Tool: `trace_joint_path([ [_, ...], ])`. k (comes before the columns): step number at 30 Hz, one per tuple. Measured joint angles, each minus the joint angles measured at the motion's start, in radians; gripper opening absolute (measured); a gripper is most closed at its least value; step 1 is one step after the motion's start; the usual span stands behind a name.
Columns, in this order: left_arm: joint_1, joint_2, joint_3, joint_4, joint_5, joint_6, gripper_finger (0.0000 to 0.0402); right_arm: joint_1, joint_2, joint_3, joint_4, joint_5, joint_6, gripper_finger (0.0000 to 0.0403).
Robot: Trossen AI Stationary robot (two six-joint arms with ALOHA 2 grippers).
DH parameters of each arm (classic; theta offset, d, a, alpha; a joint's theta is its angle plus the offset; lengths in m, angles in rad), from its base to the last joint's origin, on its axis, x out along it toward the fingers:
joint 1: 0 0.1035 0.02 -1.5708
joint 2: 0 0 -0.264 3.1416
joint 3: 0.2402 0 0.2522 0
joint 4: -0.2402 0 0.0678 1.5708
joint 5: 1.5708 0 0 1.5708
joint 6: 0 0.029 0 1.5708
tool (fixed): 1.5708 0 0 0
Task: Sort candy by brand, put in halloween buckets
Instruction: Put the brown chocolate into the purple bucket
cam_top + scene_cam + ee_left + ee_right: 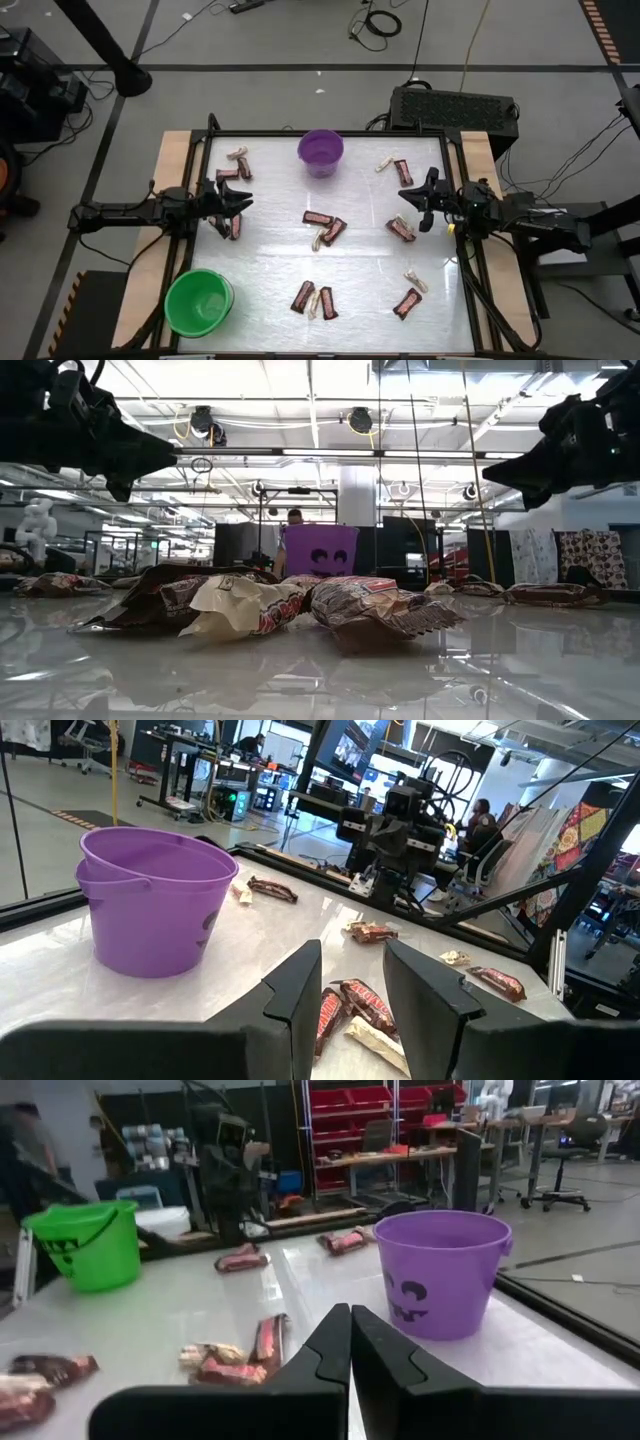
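Dark brown bars and pale cream twisted candies lie scattered flat on the white table [270, 265]; a pair of bars [325, 224] lies at the middle, several more [315, 300] near the front. The purple bucket [320, 150] stands at the far middle and the green bucket [198, 300] at the near left corner. My left gripper [238, 200] hovers open and empty at the table's left side, beside a dark bar [232, 226]. My right gripper [408, 195] hovers shut and empty at the right side, beside a bar [400, 229].
More candy lies at the far left [238, 166] and far right [398, 168], and two pieces [410, 292] at the near right. The table has raised wooden side rails [170, 160]. Bare tabletop lies between the green bucket and the front pieces. A person sits beyond the table [482, 820].
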Motion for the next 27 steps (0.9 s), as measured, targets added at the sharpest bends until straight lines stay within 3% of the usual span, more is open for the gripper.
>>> trace_joint_path([
  [19,0.000,0.000,0.000,0.012,-0.023,0.034,0.0118,-0.001,0.003,0.000,0.047,0.001,-0.011,0.0004],
  [27,0.000,0.000,0.001,0.107,-0.095,0.032,0.0118,-0.001,0.008,0.000,0.105,0.001,-0.014,0.0004],
])
